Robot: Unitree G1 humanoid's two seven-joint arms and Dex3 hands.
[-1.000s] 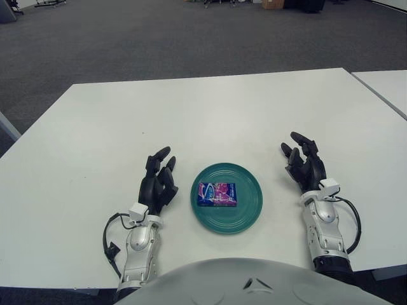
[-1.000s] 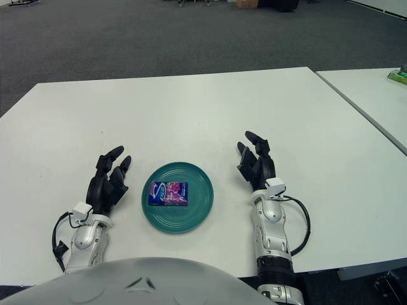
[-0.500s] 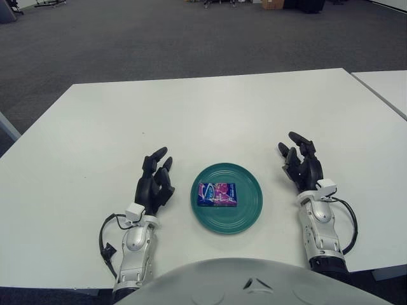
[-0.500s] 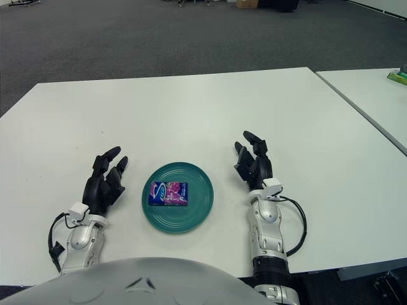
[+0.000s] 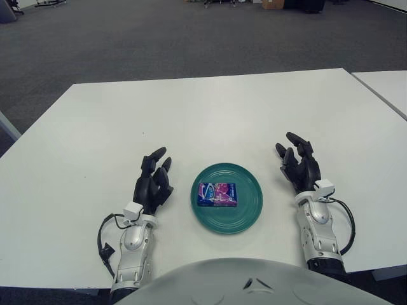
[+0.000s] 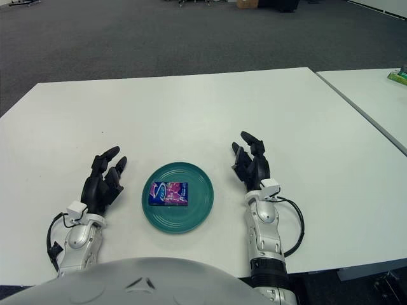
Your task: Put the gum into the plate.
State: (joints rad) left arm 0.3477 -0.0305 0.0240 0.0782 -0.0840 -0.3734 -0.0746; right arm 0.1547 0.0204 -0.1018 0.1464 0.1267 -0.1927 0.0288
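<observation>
A broad white rectangular desk (image 5: 210,108) with a smooth matte top fills most of the view, its far edge running straight across and its left edge slanting toward the near left corner. Beyond the far edge lies dark grey carpeted floor (image 5: 159,38), stretching back to dim furniture legs along the top of the view. A second white desk (image 6: 375,95) stands just beside the right edge, parted from it by a narrow dark gap. On that second desk, at the far right, sits a small green object (image 6: 399,77), too cropped to identify.

No print on the gum (image 5: 217,194) is legible.
</observation>
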